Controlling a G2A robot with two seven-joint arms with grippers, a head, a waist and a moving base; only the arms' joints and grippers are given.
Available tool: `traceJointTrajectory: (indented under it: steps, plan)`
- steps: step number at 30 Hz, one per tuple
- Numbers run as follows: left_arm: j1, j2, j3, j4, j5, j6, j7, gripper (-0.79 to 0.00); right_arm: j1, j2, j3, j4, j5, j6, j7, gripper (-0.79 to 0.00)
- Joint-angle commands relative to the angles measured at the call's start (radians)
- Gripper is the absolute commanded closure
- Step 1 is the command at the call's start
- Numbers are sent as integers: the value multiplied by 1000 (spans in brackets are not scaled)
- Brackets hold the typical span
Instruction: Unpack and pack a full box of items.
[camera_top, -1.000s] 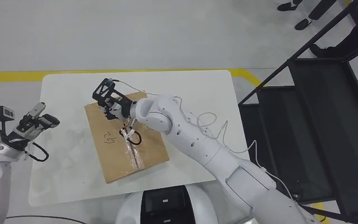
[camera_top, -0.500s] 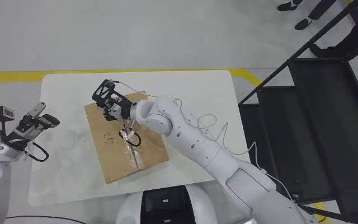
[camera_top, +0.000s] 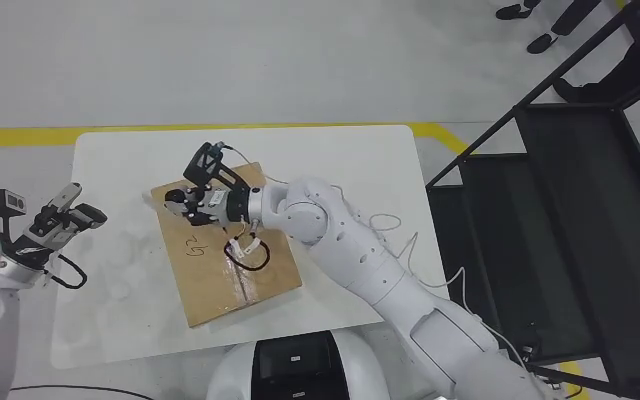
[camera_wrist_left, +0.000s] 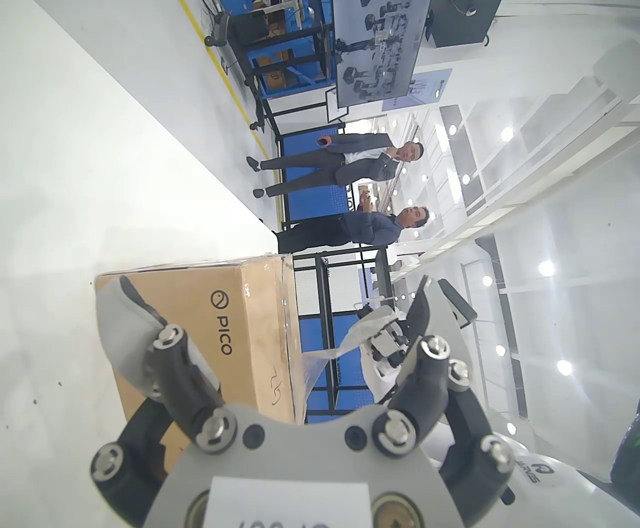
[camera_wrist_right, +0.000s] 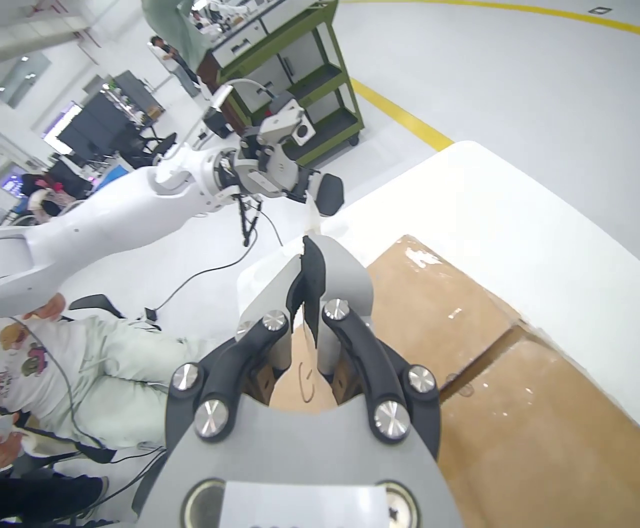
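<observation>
Now | right end effector (camera_wrist_right: 312, 260) pinching tape strip (camera_wrist_left: 350, 340) by box (camera_wrist_left: 190, 305) | left end effector (camera_top: 80, 206) spread

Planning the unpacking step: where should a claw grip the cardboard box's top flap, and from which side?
Likely the flap's free edge at the centre seam, from above: the cardboard box lies flat and closed, its flaps meet along that seam, and the outer edges are folds with nothing to pinch. The shut right claw hangs over the top.
</observation>
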Motion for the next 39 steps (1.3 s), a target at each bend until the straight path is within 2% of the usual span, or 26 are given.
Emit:
traceJointTrajectory:
  steps: [1,5,8,16,20,25,39]
  plan:
    - [0,0,0,0,0,0,0,-785,8,-1,-2,17,43,-37,0,0]
    - [0,0,0,0,0,0,0,-785,20,-5,-11,50,175,-147,-6,0]
    - [0,0,0,0,0,0,0,-785,46,-7,-14,98,239,-184,8,0]
    - [0,0,0,0,0,0,0,-785,142,-29,-41,285,213,-115,-66,0]
    - [0,0,0,0,0,0,0,-785,178,-38,-59,345,137,-57,-118,0]
    - [0,0,0,0,0,0,0,-785,207,-46,-80,400,49,27,-160,0]
    - [0,0,0,0,0,0,0,-785,225,-57,-95,472,-56,139,-253,0]
